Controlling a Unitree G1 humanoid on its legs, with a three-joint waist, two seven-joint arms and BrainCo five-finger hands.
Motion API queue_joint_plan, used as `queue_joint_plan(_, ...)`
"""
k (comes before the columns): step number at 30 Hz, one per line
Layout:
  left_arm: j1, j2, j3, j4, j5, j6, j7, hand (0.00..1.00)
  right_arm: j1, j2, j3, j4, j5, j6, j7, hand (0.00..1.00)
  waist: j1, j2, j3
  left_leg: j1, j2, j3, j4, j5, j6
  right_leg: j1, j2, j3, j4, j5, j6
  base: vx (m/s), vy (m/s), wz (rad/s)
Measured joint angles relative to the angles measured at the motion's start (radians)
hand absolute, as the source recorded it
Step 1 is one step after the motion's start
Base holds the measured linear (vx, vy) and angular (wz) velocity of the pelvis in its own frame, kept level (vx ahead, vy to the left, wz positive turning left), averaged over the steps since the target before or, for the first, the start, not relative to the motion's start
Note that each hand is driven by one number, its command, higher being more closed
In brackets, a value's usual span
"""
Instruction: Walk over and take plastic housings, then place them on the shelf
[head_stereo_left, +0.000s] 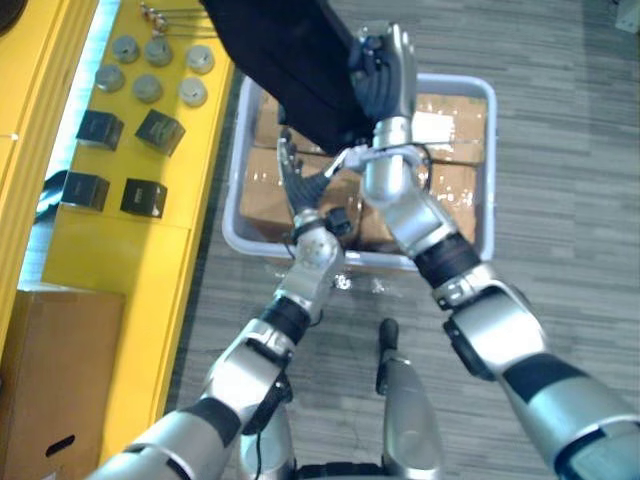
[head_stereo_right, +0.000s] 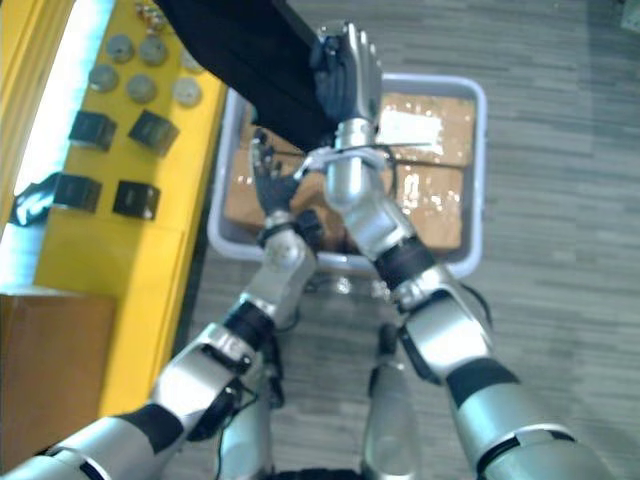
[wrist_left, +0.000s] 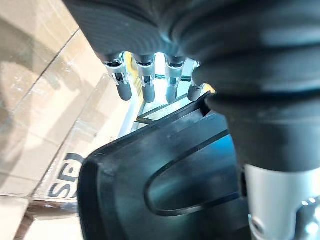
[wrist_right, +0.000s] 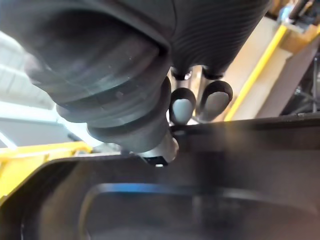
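Grey floor, grey bin (head_stereo_left: 492, 180) of cartons (head_stereo_left: 455, 190): black housing (head_stereo_left: 290, 60) above; my right hand (head_stereo_left: 388, 65) fingers curled on edge, left hand (head_stereo_left: 300, 185) fingers straight beneath.

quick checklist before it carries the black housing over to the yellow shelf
1. Housing clear of the bin: ok. The black housing is held above the grey bin.
2. Left hand support: no. The left hand has straight fingers spread under the housing's lower edge.
3. Right hand hold: ok. The right hand has its fingers curled on the housing's edge.
4. Free spot on the shelf: ok. The yellow shelf has bare surface nearer the robot than the black cubes.
5. Clearance over the cubes and grey discs: cannot tell.
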Motion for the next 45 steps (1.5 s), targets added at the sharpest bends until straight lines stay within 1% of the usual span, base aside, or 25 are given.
queue_joint_plan(3, 0.005, -0.001, 0.000, -0.012, 0.011, -0.017, 0.012, 0.00, 0.018, 0.002, -0.010, -0.036, 0.002, 0.001, 0.000, 1.00, 0.001, 0.000, 0.000, -0.004, 0.000, -0.001, 0.008, -0.005, 0.000, 0.000, 0.000, 0.000, 0.000, 0.000, 0.000, 0.00, 0.000, 0.00)
queue_joint_plan(6, 0.024, -0.002, 0.000, -0.042, 0.050, -0.018, 0.028, 0.00, 0.023, 0.003, -0.012, -0.055, 0.002, 0.003, 0.000, 1.00, 0.002, 0.000, 0.000, -0.007, 0.000, -0.001, 0.010, -0.007, 0.000, -0.001, -0.001, 0.000, 0.000, -0.001, 0.001, 0.00, 0.000, 0.00)
queue_joint_plan(7, 0.036, -0.002, -0.001, -0.064, 0.085, -0.018, 0.036, 0.00, 0.029, 0.004, -0.011, -0.080, 0.002, 0.009, 0.001, 1.00, 0.002, 0.000, 0.000, -0.012, 0.000, -0.002, 0.011, -0.007, 0.000, -0.006, -0.001, -0.001, 0.001, -0.001, 0.001, 0.00, 0.000, 0.00)
queue_joint_plan(8, 0.039, -0.002, -0.001, -0.071, 0.085, -0.018, 0.037, 0.00, 0.031, 0.004, -0.011, -0.087, 0.002, 0.011, 0.001, 1.00, 0.004, 0.000, 0.000, -0.014, 0.000, -0.002, 0.011, -0.007, 0.000, -0.008, -0.001, -0.001, 0.002, -0.001, 0.001, 0.00, 0.000, 0.00)
queue_joint_plan(11, 0.045, -0.002, -0.002, -0.085, 0.085, -0.009, 0.034, 0.00, 0.045, 0.007, -0.010, -0.114, 0.002, 0.043, 0.002, 1.00, 0.011, 0.000, 0.000, -0.014, 0.000, -0.003, 0.011, -0.007, 0.000, -0.010, -0.001, -0.001, 0.005, -0.002, 0.001, 0.00, 0.000, 0.00)
queue_joint_plan(13, 0.052, -0.002, -0.002, -0.091, 0.085, -0.001, 0.026, 0.00, 0.047, 0.007, -0.010, -0.114, 0.002, 0.051, 0.003, 1.00, 0.016, 0.000, 0.000, -0.014, 0.000, -0.003, 0.011, -0.007, 0.000, -0.010, -0.001, -0.001, 0.007, -0.003, 0.001, 0.00, 0.000, 0.00)
queue_joint_plan(15, 0.077, -0.002, -0.004, -0.122, 0.085, 0.018, 0.020, 0.00, 0.053, 0.007, -0.010, -0.117, 0.003, 0.058, 0.003, 1.00, 0.019, 0.000, 0.000, -0.014, -0.001, -0.005, 0.012, -0.007, 0.000, -0.010, -0.002, -0.002, 0.011, -0.006, 0.001, 0.00, -0.001, 0.02)
queue_joint_plan(16, 0.088, -0.003, -0.007, -0.125, 0.085, 0.020, 0.020, 0.00, 0.058, 0.007, -0.010, -0.121, 0.004, 0.068, 0.003, 1.00, 0.021, 0.000, 0.000, -0.014, -0.001, -0.007, 0.013, -0.007, 0.000, -0.010, -0.003, -0.003, 0.015, -0.008, 0.001, -0.01, -0.002, 0.04)
queue_joint_plan(19, 0.110, -0.003, -0.013, -0.126, 0.084, 0.021, 0.016, 0.00, 0.067, 0.010, -0.009, -0.125, 0.005, 0.072, 0.003, 1.00, 0.022, 0.000, 0.000, -0.015, -0.003, -0.010, 0.017, -0.009, 0.001, -0.010, -0.005, -0.003, 0.019, -0.010, 0.002, 0.00, 0.000, 0.01)
queue_joint_plan(21, 0.119, -0.004, -0.021, -0.126, 0.083, 0.021, 0.012, 0.00, 0.073, 0.010, -0.009, -0.154, 0.006, 0.089, 0.003, 1.00, 0.022, 0.000, 0.000, -0.020, -0.003, -0.011, 0.030, -0.015, 0.002, -0.010, -0.005, -0.003, 0.019, -0.010, 0.002, 0.00, 0.000, 0.00)
queue_joint_plan(22, 0.122, -0.008, -0.029, -0.126, 0.078, 0.021, -0.002, 0.00, 0.073, 0.010, -0.010, -0.169, 0.012, 0.102, 0.003, 1.00, 0.021, 0.000, 0.000, -0.022, -0.003, -0.011, 0.038, -0.019, 0.003, -0.010, -0.006, -0.002, 0.020, -0.010, 0.002, 0.00, 0.000, 0.00)
queue_joint_plan(23, 0.121, -0.008, -0.044, -0.126, 0.069, 0.023, -0.017, 0.00, 0.073, 0.012, -0.010, -0.180, 0.023, 0.119, 0.005, 1.00, 0.021, 0.000, 0.000, -0.025, -0.003, -0.012, 0.044, -0.023, 0.003, -0.010, -0.007, -0.002, 0.021, -0.010, 0.002, 0.00, 0.000, 0.00)
queue_joint_plan(24, 0.121, -0.008, -0.051, -0.127, 0.065, 0.025, -0.024, 0.00, 0.073, 0.012, -0.010, -0.182, 0.034, 0.126, 0.005, 1.00, 0.021, 0.000, 0.000, -0.026, -0.004, -0.012, 0.044, -0.023, 0.003, -0.010, -0.007, -0.002, 0.021, -0.010, 0.002, 0.00, 0.000, 0.00)
queue_joint_plan(25, 0.122, -0.011, -0.055, -0.127, 0.062, 0.043, -0.036, 0.00, 0.074, 0.012, -0.012, -0.182, 0.055, 0.151, 0.005, 1.00, 0.022, 0.000, 0.000, -0.026, -0.004, -0.012, 0.044, -0.022, 0.003, -0.010, -0.008, -0.002, 0.021, -0.010, 0.002, 0.00, 0.000, 0.00)
queue_joint_plan(26, 0.123, -0.010, -0.057, -0.127, 0.061, 0.061, -0.050, 0.00, 0.077, 0.012, -0.012, -0.181, 0.070, 0.163, 0.006, 1.00, 0.022, 0.000, 0.000, -0.026, -0.004, -0.013, 0.044, -0.022, 0.003, -0.010, -0.008, -0.003, 0.021, -0.010, 0.002, 0.00, 0.000, 0.00)
queue_joint_plan(27, 0.123, -0.010, -0.061, -0.127, 0.026, 0.081, -0.075, 0.00, 0.087, 0.011, -0.014, -0.181, 0.084, 0.183, 0.011, 1.00, 0.022, 0.000, 0.000, -0.026, -0.004, -0.013, 0.044, -0.022, 0.003, -0.010, -0.008, -0.002, 0.021, -0.010, 0.002, 0.00, 0.000, 0.00)
queue_joint_plan(28, 0.125, -0.010, -0.061, -0.127, 0.014, 0.095, -0.088, 0.00, 0.093, 0.010, -0.016, -0.180, 0.088, 0.191, 0.013, 1.00, 0.022, 0.000, 0.000, -0.026, -0.004, -0.013, 0.044, -0.022, 0.003, -0.010, -0.008, -0.002, 0.021, -0.010, 0.002, 0.00, 0.000, 0.00)
queue_joint_plan(30, 0.146, -0.002, -0.064, -0.126, -0.009, 0.151, -0.147, 0.00, 0.124, 0.006, -0.038, -0.176, 0.128, 0.230, 0.022, 1.00, 0.022, 0.000, 0.000, -0.026, -0.004, -0.013, 0.044, -0.022, 0.003, -0.010, -0.008, -0.002, 0.020, -0.010, 0.002, 0.00, 0.000, 0.00)
queue_joint_plan(31, 0.156, 0.003, -0.068, -0.126, -0.011, 0.161, -0.162, 0.00, 0.131, 0.005, -0.044, -0.169, 0.140, 0.238, 0.023, 1.00, 0.021, 0.000, 0.000, -0.025, -0.004, -0.013, 0.044, -0.022, 0.003, -0.010, -0.008, -0.002, 0.021, -0.010, 0.002, 0.00, 0.000, 0.00)
queue_joint_plan(33, 0.195, 0.023, -0.093, -0.121, -0.020, 0.200, -0.199, 0.00, 0.153, -0.003, -0.062, -0.108, 0.186, 0.260, 0.023, 1.00, 0.021, 0.000, 0.000, -0.022, -0.004, -0.012, 0.044, -0.022, 0.003, -0.007, -0.008, -0.002, 0.020, -0.010, 0.002, 0.00, 0.000, 0.00)
queue_joint_plan(34, 0.209, 0.030, -0.100, -0.114, -0.020, 0.208, -0.205, 0.00, 0.164, -0.006, -0.071, -0.090, 0.207, 0.266, 0.022, 1.00, 0.022, 0.000, 0.000, -0.019, -0.004, -0.011, 0.044, -0.022, 0.003, -0.005, -0.008, -0.002, 0.020, -0.010, 0.003, 0.00, 0.000, 0.00)
queue_joint_plan(41, 0.331, 0.081, -0.085, -0.107, -0.036, 0.207, -0.199, 0.00, 0.204, -0.045, -0.149, -0.068, 0.341, 0.263, 0.018, 1.00, 0.024, 0.004, -0.002, -0.009, -0.006, -0.016, 0.045, -0.023, 0.005, 0.006, -0.011, -0.003, 0.019, -0.009, 0.003, -0.02, 0.002, 0.00)
queue_joint_plan(43, 0.395, 0.082, -0.049, -0.116, -0.036, 0.186, -0.199, 0.00, 0.238, -0.064, -0.190, -0.068, 0.402, 0.263, 0.008, 1.00, 0.026, 0.010, -0.006, -0.002, -0.009, -0.020, 0.044, -0.023, 0.005, 0.017, -0.014, -0.008, 0.017, -0.010, 0.004, -0.02, 0.006, 0.07)
queue_joint_plan(44, 0.412, 0.083, -0.043, -0.122, -0.036, 0.180, -0.199, 0.00, 0.249, -0.068, -0.200, -0.065, 0.410, 0.264, 0.005, 1.00, 0.028, 0.013, -0.007, 0.001, -0.010, -0.021, 0.044, -0.024, 0.005, 0.022, -0.015, -0.009, 0.017, -0.010, 0.005, 0.00, 0.011, 0.11)
queue_joint_plan(45, 0.441, 0.083, -0.031, -0.139, -0.035, 0.172, -0.200, 0.00, 0.275, -0.083, -0.215, -0.057, 0.427, 0.266, -0.005, 1.00, 0.032, 0.025, -0.014, 0.005, -0.013, -0.024, 0.044, -0.025, 0.007, 0.031, -0.018, -0.012, 0.017, -0.013, 0.008, 0.00, 0.017, 0.17)
